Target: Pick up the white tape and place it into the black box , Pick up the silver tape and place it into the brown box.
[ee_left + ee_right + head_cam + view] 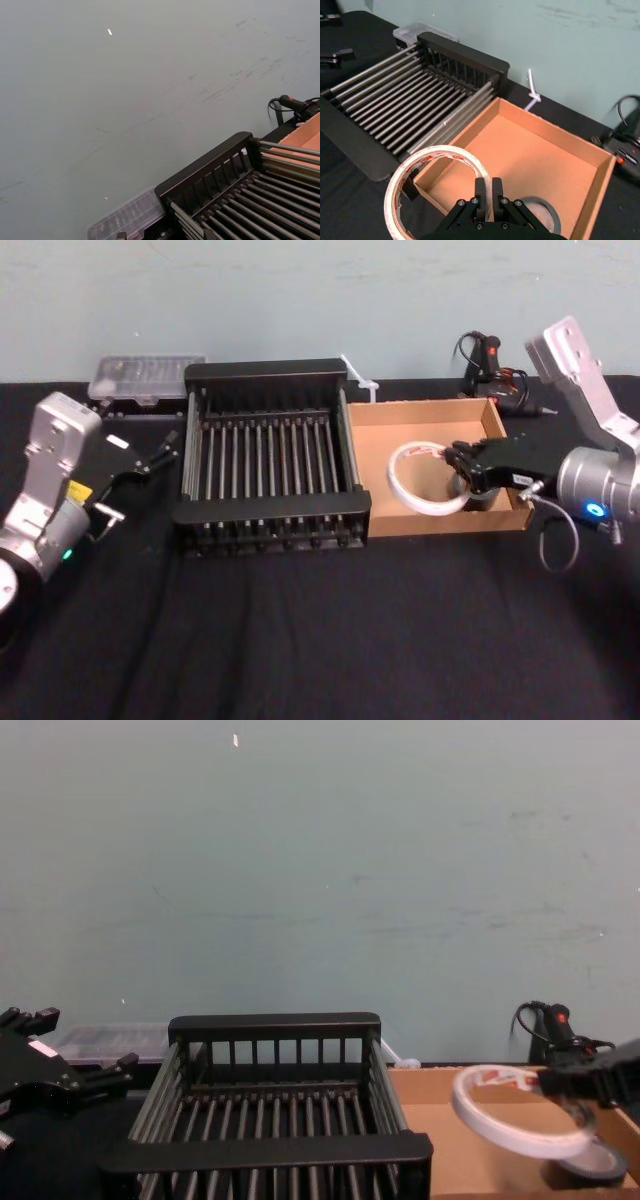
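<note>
Looking at the brown box [440,523], we see the right claw [488,186] reaching in over its near right corner, fingers pressed together on the rim of the white tape [437,151]. The big thin ring is pinched at one spot on its edge and hangs tilted over the box's floor, lifted clear of the cardboard. The red and dark printing on its inner core faces up toward the wrist camera. Beneath the claw, the silver tape [540,201] lies flat on the floor of the brown box, tucked into that same near right corner. From the chest camera the white ring overlaps the roll, and we cannot tell whether the two touch. The black box [270,505] stands on the tabletop [320,640] right against the brown box's left wall, its slatted floor bare. The left claw [155,452] is parked well to the left of the brown box, beyond the black box, with its fingers spread and nothing between them. A clear plastic case [140,375] sits far to the left and behind, and a black tool [485,355] with a cable rests just beyond the brown box's far right corner.
</note>
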### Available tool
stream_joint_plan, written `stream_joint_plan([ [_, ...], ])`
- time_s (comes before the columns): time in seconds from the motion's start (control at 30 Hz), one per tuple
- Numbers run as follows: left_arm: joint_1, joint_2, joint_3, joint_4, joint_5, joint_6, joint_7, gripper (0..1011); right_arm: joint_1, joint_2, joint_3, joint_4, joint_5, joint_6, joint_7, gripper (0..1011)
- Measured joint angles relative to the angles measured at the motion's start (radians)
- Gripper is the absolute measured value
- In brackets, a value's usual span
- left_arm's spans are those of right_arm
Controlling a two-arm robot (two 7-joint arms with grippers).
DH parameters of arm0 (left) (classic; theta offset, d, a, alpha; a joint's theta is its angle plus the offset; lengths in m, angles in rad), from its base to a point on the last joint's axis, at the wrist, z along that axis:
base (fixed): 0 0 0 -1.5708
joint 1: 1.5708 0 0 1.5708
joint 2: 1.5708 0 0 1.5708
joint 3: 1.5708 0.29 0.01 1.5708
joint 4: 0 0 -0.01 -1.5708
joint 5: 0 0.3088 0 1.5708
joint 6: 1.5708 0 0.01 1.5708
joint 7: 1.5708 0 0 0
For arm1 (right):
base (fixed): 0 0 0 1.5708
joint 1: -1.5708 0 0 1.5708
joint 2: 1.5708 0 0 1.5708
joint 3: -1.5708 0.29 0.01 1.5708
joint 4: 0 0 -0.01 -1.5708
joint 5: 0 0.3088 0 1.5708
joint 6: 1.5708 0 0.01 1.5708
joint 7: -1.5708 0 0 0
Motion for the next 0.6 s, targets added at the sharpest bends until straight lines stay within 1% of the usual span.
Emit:
stream_joint_plan([
  [0.23,0.0,0.0,0.0,0.0,0.0,0.0,0.0,1001,0.043,-0.024,-0.028,0.024,-0.016,0.003,0.009,86],
  [0.43,0.0,0.0,0.0,0.0,0.0,0.0,0.0,1001,0.094,-0.053,-0.067,0.056,-0.042,0.002,0.028,86],
  [0.47,0.0,0.0,0.0,0.0,0.0,0.0,0.0,1001,0.094,-0.053,-0.067,0.056,-0.042,0.002,0.028,86],
  [0.6,0.0,0.0,0.0,0.0,0.0,0.0,0.0,1001,0.121,-0.071,-0.088,0.075,-0.058,-0.001,0.039,86],
])
